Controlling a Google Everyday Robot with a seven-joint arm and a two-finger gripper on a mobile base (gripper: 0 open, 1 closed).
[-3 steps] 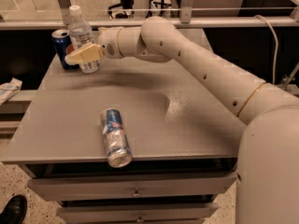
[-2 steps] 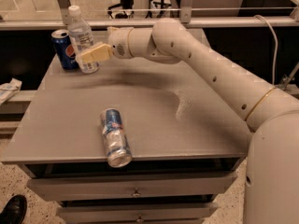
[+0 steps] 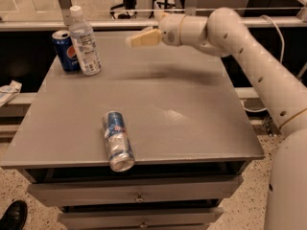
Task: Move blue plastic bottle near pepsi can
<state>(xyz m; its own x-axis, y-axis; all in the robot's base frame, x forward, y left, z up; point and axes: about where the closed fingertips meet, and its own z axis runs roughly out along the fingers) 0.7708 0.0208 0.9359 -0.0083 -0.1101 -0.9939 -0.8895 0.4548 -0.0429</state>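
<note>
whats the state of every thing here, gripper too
blue plastic bottle: upright, cap on, beside the pepsi can, not held
pepsi can: upright, back left corner of the table
blue-and-silver can: lying on its side near the front edge
gripper: in the air over the back of the table, right of the bottle, holding nothing
top drawer: shut

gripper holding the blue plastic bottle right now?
No: the gripper hangs above the table, apart from the blue plastic bottle, which stands upright beside the pepsi can.
</note>
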